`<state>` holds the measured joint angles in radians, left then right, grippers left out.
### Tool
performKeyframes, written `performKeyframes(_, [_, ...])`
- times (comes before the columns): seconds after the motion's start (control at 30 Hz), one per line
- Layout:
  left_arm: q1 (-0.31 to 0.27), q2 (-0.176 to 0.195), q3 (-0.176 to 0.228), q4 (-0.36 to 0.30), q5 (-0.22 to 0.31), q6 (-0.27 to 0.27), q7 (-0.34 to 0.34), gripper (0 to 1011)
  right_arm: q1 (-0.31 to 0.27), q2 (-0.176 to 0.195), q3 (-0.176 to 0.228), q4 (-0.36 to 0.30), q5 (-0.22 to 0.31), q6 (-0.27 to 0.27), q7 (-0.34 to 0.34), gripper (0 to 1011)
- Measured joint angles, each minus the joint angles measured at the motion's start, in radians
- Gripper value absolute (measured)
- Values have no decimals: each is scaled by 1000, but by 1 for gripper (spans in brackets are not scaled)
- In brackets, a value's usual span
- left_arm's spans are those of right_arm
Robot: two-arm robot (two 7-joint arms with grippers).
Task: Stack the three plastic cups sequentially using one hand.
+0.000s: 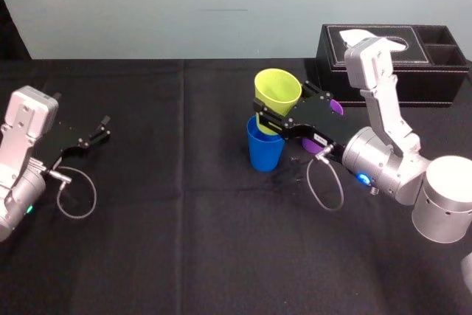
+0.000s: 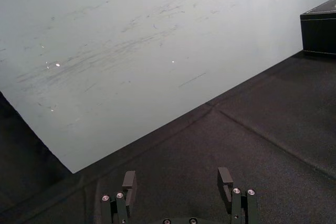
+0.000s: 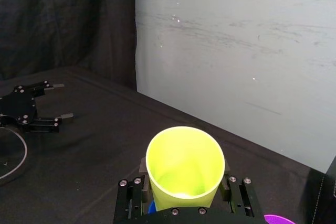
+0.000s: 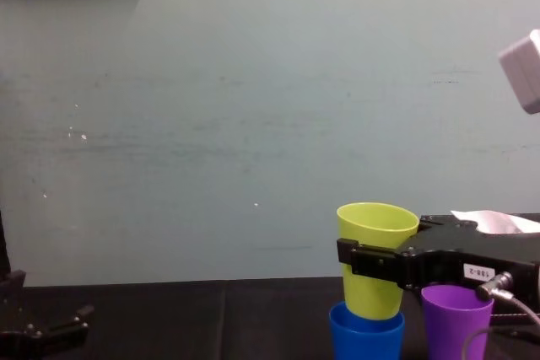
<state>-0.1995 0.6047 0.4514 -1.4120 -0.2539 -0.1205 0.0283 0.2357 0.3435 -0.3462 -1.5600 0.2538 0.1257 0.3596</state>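
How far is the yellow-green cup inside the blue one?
Barely in: the yellow-green cup, held by the right gripper, has its base inside the blue cup.

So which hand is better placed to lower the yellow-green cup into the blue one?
Right. The right hand is shut on the yellow-green tapered plastic cup, directly at the blue plastic cup's mouth. The left hand is open far off to the left, away from the cups.
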Motion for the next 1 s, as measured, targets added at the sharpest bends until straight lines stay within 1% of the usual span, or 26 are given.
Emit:
performKeyframes(0.6, [0, 0, 0, 0, 0, 0, 0, 1011, 20, -13, -18, 67, 2, -10, 5, 736])
performKeyframes(0.87, [0, 0, 0, 0, 0, 0, 0, 1011, 20, -12, -18, 65, 2, -10, 5, 736])
performKeyframes(0.93, [0, 0, 0, 0, 0, 0, 0, 1011, 20, -12, -18, 64, 2, -10, 5, 755])
performKeyframes(1.0, [0, 0, 0, 0, 0, 0, 0, 1011, 20, -12, -18, 64, 1, -10, 5, 809])
